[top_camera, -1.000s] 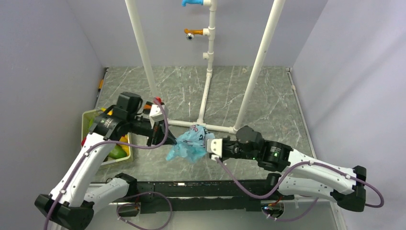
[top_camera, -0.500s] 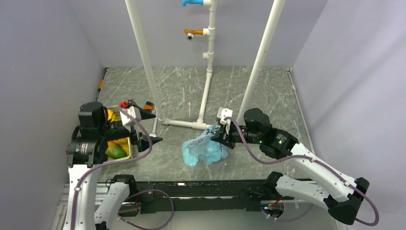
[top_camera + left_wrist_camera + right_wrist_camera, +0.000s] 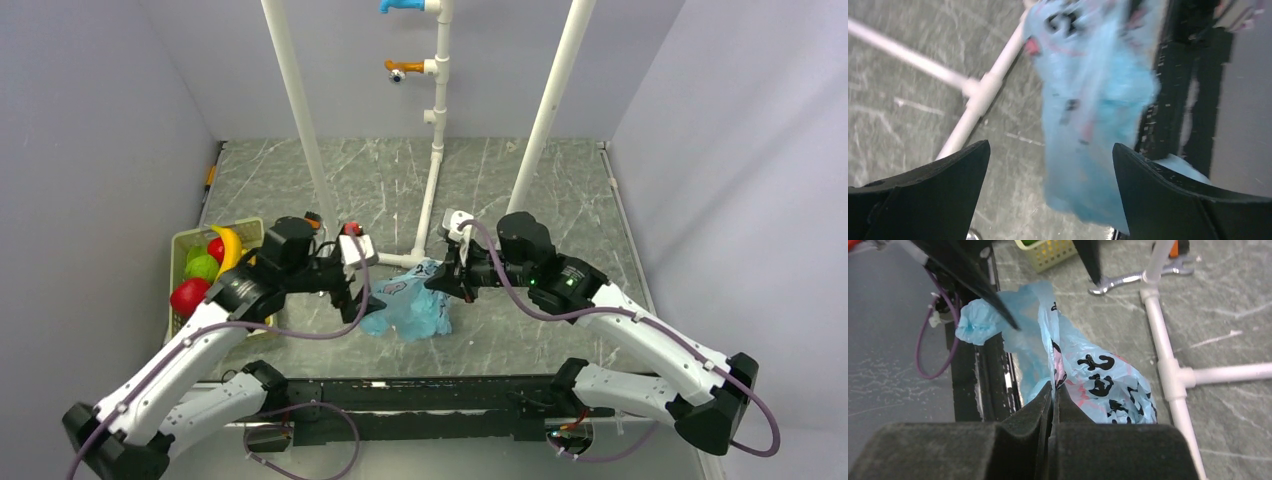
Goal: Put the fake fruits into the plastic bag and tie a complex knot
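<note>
At table centre: bag (image 3: 415, 308), slumped. Its 1 o'clock edge is pinched in closed right gripper (image 3: 1053, 402). At bag's 9 o'clock: left gripper (image 3: 1049, 146), fingers spread wide, empty. Farther toward 9 o'clock: fruits (image 3: 205, 268) in basket (image 3: 180, 243). Step, likely, is opening bag mouth for loading. Next, left pinches opposite edge and pulls apart.

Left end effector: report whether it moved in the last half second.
Yes. The left end effector swung right, from the basket toward the white pipe frame and plastic bag.
</note>
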Robot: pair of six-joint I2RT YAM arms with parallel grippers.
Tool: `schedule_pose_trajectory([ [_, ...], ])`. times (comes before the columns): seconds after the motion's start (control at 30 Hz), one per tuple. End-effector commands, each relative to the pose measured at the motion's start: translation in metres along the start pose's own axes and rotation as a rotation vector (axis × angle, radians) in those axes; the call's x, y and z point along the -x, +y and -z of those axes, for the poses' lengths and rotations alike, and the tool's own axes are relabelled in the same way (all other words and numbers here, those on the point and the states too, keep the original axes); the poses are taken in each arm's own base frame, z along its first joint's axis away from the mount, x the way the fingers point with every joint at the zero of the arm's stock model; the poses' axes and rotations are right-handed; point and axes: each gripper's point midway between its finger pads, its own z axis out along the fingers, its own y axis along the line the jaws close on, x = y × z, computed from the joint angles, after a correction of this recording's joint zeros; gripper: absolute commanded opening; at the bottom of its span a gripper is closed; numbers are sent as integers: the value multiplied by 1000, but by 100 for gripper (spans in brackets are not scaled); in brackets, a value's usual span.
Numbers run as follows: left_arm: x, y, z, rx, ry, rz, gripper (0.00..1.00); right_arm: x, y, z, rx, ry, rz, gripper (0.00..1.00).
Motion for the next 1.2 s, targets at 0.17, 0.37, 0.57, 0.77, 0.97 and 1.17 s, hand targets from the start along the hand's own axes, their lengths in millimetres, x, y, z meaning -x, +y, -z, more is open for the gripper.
schedule_pose_trajectory([
  [0.17,-21,10,-15,25,27,44,37,60,38,19,170,-146,100,0],
  [0.37,6,4,32,-115,-208,164,0,51,16,41,7,-32,95,98],
  [0.57,27,-16,52,-338,-248,303,0,11,2,52,-74,21,165,100],
  [0.77,35,-23,57,-388,-256,296,0,10,-4,32,-45,-60,269,100],
  [0.97,42,-13,48,-354,-256,337,0,37,42,-8,142,-127,313,100],
  [1.17,39,-21,44,-334,-198,283,0,41,41,-11,107,-90,336,32],
])
